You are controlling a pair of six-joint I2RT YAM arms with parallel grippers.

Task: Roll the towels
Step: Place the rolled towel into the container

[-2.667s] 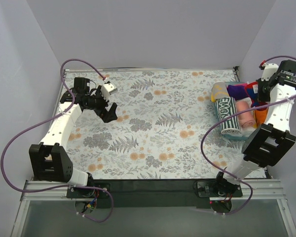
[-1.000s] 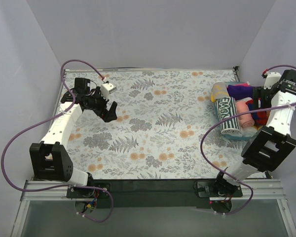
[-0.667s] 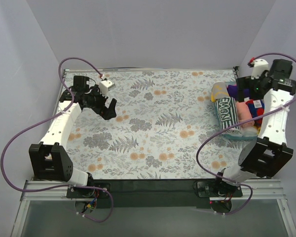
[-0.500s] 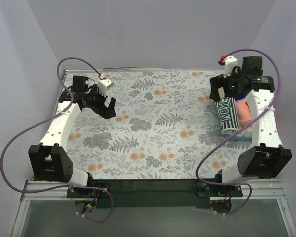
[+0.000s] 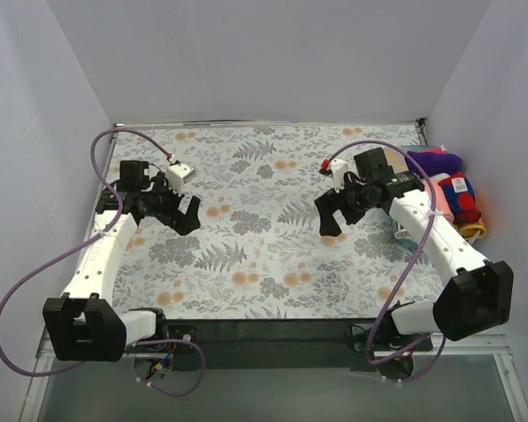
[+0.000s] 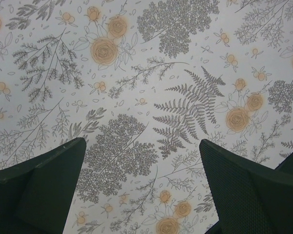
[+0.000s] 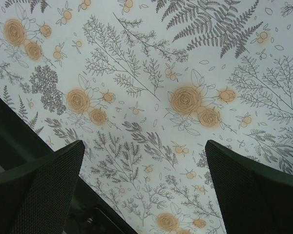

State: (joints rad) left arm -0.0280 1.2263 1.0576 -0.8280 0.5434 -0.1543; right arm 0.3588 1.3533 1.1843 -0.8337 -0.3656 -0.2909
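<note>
The towels lie in a heap at the table's right edge, partly behind my right arm: a salmon-pink one (image 5: 437, 184) and a red and blue one (image 5: 462, 198). My right gripper (image 5: 327, 218) hangs open over the flowered covering right of centre, well left of the heap. In the right wrist view, the right gripper (image 7: 144, 144) has only the printed cloth between its fingers. My left gripper (image 5: 187, 214) is open over the left part of the table. Seen from the left wrist, the left gripper (image 6: 141, 144) holds nothing either.
A purple cloth (image 5: 429, 160) tops the heap at the far right, and a teal edge (image 5: 403, 234) shows under my right arm. The flower-and-fern covering (image 5: 264, 255) spans the table. The dark front edge (image 7: 63, 209) shows low in the right wrist view.
My right arm has swung from the towel heap leftward to the middle of the table, its jaws opening wider and empty. The left arm has shifted slightly toward the near side.
</note>
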